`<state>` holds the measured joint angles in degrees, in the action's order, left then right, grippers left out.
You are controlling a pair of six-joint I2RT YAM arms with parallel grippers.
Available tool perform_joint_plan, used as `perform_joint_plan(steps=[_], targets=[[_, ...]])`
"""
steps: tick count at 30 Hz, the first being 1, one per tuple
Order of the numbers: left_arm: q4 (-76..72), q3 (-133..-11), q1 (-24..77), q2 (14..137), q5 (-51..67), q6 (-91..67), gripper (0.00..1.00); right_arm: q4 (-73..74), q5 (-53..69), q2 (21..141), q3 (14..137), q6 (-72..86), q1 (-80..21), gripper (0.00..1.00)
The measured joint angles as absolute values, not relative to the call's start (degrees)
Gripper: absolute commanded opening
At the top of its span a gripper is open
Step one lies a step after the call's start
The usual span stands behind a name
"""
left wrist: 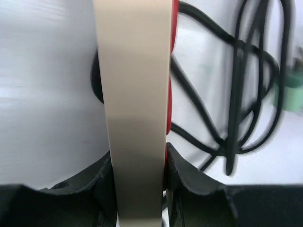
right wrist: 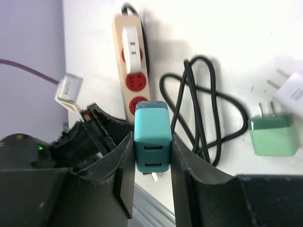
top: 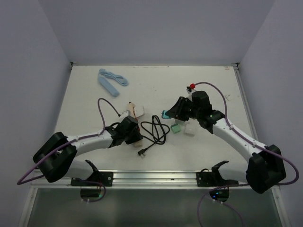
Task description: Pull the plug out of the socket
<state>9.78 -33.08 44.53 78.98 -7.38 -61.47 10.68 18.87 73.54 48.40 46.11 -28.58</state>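
A beige power strip (right wrist: 124, 56) with red sockets lies left of centre on the table (top: 156, 85). A white plug (right wrist: 131, 47) sits in it. My left gripper (left wrist: 139, 161) is shut on the strip's near end (left wrist: 137, 94); it shows in the top view (top: 129, 126) too. My right gripper (right wrist: 151, 139) is shut on a teal two-port USB plug (right wrist: 152, 125), held clear of the strip with a prong showing beneath. In the top view the right gripper (top: 169, 115) holds the teal plug (top: 164, 114) right of the strip (top: 129, 106).
A coiled black cable (top: 154, 128) lies between the arms, its plug end (top: 142, 151) near the front. A green charger (right wrist: 273, 135) and a white charger (right wrist: 293, 92) lie under the right arm. A light blue item (top: 111, 78) is at the back left.
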Motion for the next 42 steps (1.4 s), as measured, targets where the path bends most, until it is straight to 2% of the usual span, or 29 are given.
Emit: perform_joint_plan(steps=[4, 13, 20, 25, 31, 37, 40, 42], targets=[[11.4, -32.3, 43.1, 77.5, -9.0, -62.5, 0.0, 6.3, 17.4, 67.2, 45.7, 46.4, -26.8, 0.0], [13.5, -31.9, 43.1, 75.7, -9.9, -62.1, 0.0, 5.6, 17.3, 67.0, 45.6, 45.4, -24.8, 0.0], [14.9, -28.8, 42.7, 71.0, -9.7, -60.6, 0.0, 6.9, 15.9, 62.0, 41.3, 44.2, -7.9, 0.0], [14.5, -27.9, 42.4, 69.8, -8.3, -59.4, 0.0, 5.6, 15.9, 62.6, 36.4, 45.2, 4.7, 0.0], [13.1, -26.3, 42.3, 68.3, -6.6, -58.5, 0.0, 1.1, 15.5, 67.9, 29.0, 48.6, 11.4, 0.01], [11.6, -25.2, 42.1, 67.5, -5.0, -57.7, 0.0, -5.9, 16.0, 75.9, 27.7, 50.3, 12.7, 0.09], [10.7, -24.6, 42.1, 67.0, -4.5, -57.6, 0.0, -11.2, 17.6, 80.4, 27.7, 51.2, 13.0, 0.19], [10.4, -24.2, 42.1, 66.6, -4.2, -57.6, 0.0, -14.4, 19.3, 82.5, 27.7, 51.7, 13.3, 0.36]])
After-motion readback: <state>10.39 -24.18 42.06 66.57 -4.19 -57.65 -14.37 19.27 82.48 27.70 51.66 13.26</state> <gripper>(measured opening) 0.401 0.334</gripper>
